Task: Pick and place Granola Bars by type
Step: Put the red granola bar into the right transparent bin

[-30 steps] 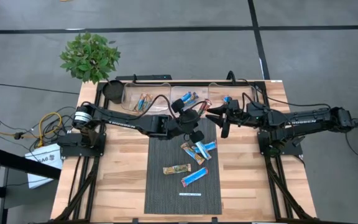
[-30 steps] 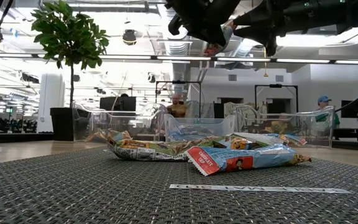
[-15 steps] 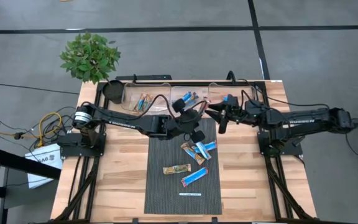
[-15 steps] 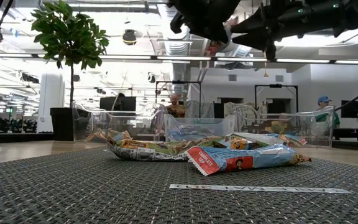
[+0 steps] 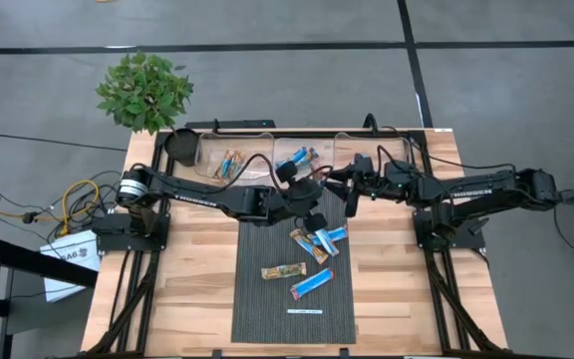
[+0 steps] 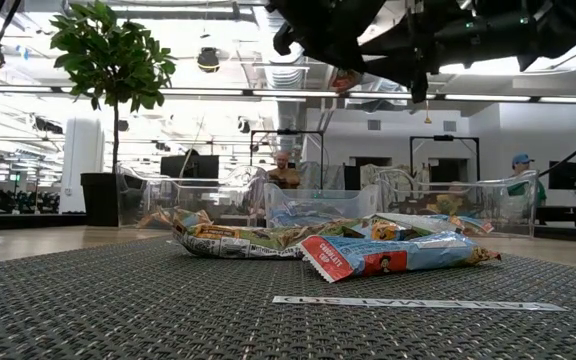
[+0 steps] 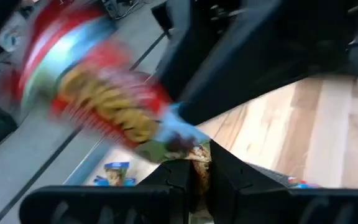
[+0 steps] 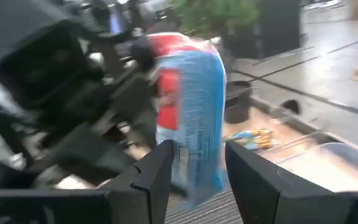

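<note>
Two arms: both dark arms reach toward the middle of the table's far edge, meeting over the far end of a dark woven mat.
Left gripper: raised above the mat's far end, near the clear bins; its fingers are pinched narrow on the end of a red, blue and tan granola bar, seen blurred in the left wrist view.
Right gripper: just beside the left one, also raised; its fingers stand apart on either side of a blue-and-red wrapped bar. Whether they press on it cannot be told.
Held bar: both wrist views show a wrapper between the two grippers; whether it is one and the same bar cannot be told.
Granola bars on the mat: a small cluster of blue and brown bars lies below the grippers, a tan bar nearer the front, and a blue-and-red bar beside it.
Sorted bars: some lie in the clear bins along the far edge, a few in the left bin and blue ones in the middle bin.
White strip: flat on the mat near its front edge.
Potted plant: stands on the table's far left corner.
Room behind: a seated person is visible beyond the bins in the low view.
</note>
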